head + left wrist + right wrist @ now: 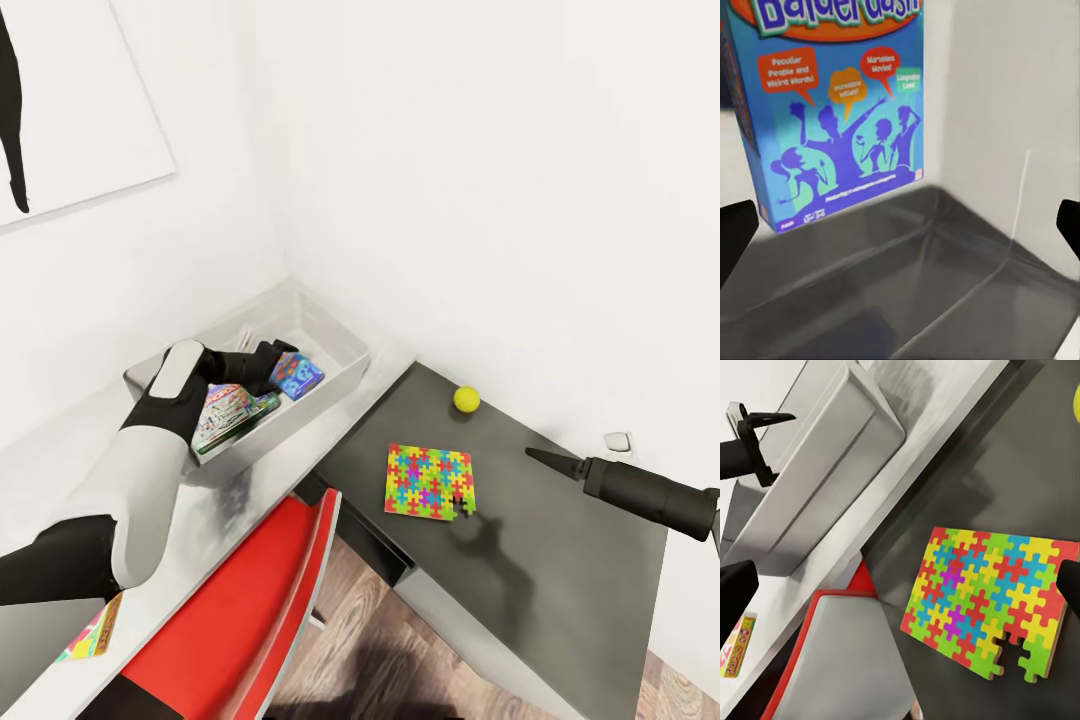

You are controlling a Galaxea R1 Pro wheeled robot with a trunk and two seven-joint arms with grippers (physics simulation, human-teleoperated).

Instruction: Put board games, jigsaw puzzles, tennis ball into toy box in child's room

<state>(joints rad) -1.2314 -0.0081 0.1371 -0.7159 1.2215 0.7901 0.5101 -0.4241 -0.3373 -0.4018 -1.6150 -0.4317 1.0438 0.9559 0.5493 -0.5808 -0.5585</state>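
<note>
my left gripper [900, 225] is spread wide and empty inside the toy box [340, 345], blue board game [296, 373] already leaning in there, so I'd lift straight out without bumping it, then bring my open right gripper [900, 585] onto the jigsaw puzzle [430, 481] on the dark wing.

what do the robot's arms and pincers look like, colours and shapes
The left arm has rounded white shell segments alternating with black joint sections, ending in a black pincer. The right arm shows a black cylindrical segment tapering to a slim, pointed black pincer. No cables or markings are visible.
</note>
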